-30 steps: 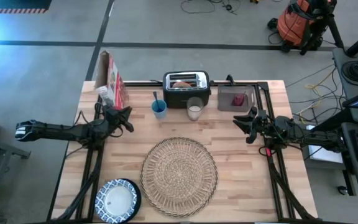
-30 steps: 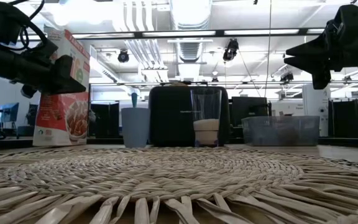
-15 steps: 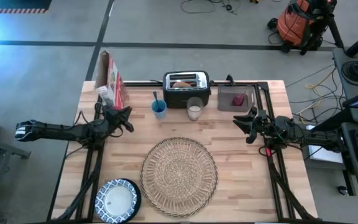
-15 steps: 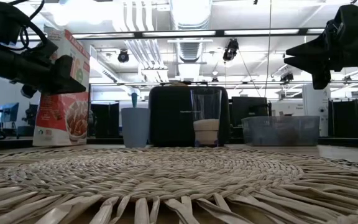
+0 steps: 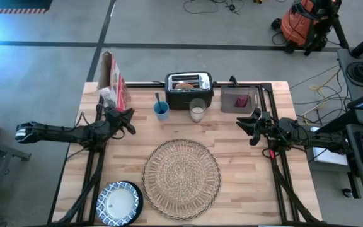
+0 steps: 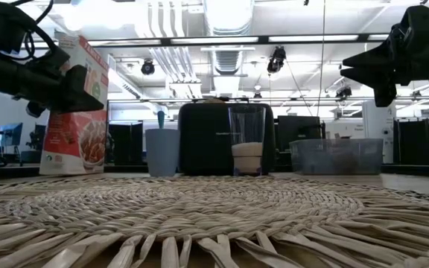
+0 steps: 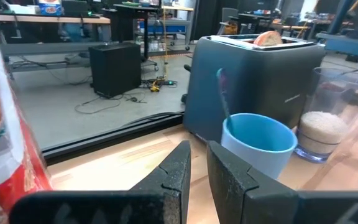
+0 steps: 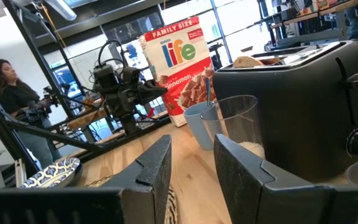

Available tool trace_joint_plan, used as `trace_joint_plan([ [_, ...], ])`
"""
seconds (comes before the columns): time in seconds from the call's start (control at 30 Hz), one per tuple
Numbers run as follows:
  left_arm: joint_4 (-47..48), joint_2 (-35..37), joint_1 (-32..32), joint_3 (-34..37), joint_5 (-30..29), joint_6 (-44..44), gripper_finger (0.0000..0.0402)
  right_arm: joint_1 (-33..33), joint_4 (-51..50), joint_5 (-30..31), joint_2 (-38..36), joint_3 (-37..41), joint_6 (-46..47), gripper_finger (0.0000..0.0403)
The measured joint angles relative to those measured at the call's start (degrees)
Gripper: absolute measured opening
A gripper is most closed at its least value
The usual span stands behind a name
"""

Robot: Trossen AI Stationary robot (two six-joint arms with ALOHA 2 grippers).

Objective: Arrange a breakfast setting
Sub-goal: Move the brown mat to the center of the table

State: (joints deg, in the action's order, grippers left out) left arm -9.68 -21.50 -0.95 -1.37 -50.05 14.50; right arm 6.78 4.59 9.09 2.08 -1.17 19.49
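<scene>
The round woven placemat (image 5: 181, 178) lies at the table's middle, toward the near edge. The blue-and-white bowl (image 5: 118, 203) sits on a dark plate (image 5: 138, 197) at the near left. The glass of milk (image 5: 197, 111) stands before the toaster. A thin handle (image 5: 157, 99) stands in the blue cup (image 5: 161, 111). A dark-red item (image 5: 241, 101) lies in a clear bin. My left gripper (image 5: 130, 120) hovers at the left, open by a narrow gap, pointing at the cup (image 7: 257, 143). My right gripper (image 5: 246, 125) hovers at the right, open and empty.
The black-and-silver toaster (image 5: 189, 89) with bread in it stands at the far edge. A cereal box (image 5: 113, 82) stands at the far left. The clear bin (image 5: 238, 101) is at the far right. A person (image 8: 11, 106) stands beyond the table's left side.
</scene>
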Motion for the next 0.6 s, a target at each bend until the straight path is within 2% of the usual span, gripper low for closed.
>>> trace_joint_plan([
  [0.17, -1.0, 0.0, 0.0, 0.0, 1.1, 3.7, 0.0036, 0.0, 0.0, 0.0, 0.0, 0.0, 0.0, 0.0112],
  [0.43, -7.1, 0.0, 0.0, -0.5, 17.4, 6.1, 0.0036, 0.0, 0.0, 0.0, 0.0, 0.0, 0.0, 0.0112],
  [0.6, -2.5, -0.6, 0.0, -5.2, 18.1, 8.6, 0.0036, 0.0, 0.0, 0.0, 0.0, 0.0, 0.0, 0.0112],
])
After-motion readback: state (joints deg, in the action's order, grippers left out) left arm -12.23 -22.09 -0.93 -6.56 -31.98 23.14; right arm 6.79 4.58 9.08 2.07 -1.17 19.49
